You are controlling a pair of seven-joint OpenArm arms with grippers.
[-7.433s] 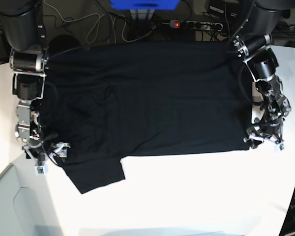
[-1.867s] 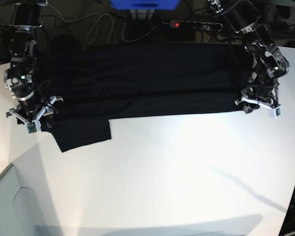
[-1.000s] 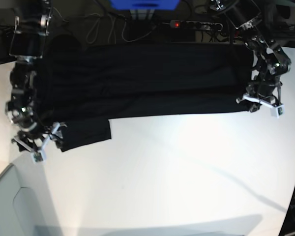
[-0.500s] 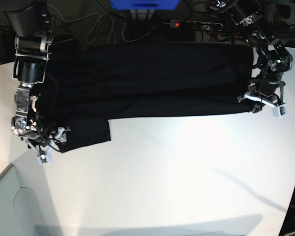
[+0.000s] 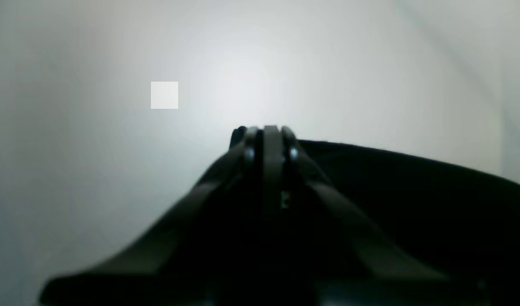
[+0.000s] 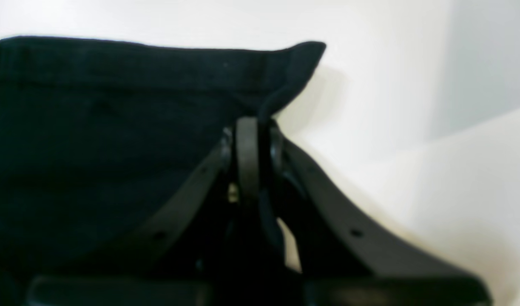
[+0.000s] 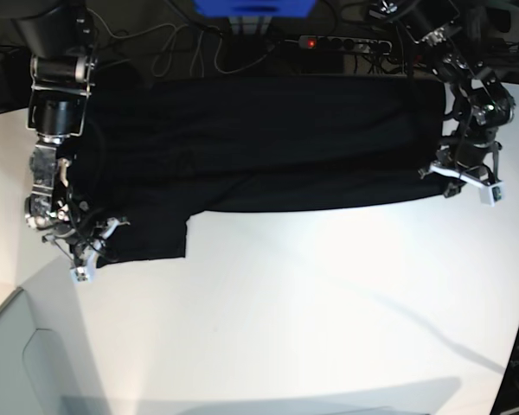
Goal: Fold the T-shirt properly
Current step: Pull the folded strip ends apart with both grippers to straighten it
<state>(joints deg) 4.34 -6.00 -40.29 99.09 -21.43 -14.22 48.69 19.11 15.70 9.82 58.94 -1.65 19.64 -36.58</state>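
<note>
Although no brand, label or readable writing appeared anywhere in the views, the T-shirt could be followed clearly: it was plain black on the side facing up, with no print showing, and lay spread sideways across the far half of the white table. Its near edge ran almost straight from one arm to the other, and one short sleeve jutted toward the camera at the base view's left end. The right gripper, at that left end, had its jaws pressed together on a pinched fold of the cloth near the sleeve's hemmed corner, which stood up slightly off the table. The left gripper, at the base view's right end, was likewise closed, its jaws meeting at the cloth's edge and apparently pinching it, though the blurred wrist view left the exact hold unclear. Behind the table, a power strip with a red light lay among cables.
</note>
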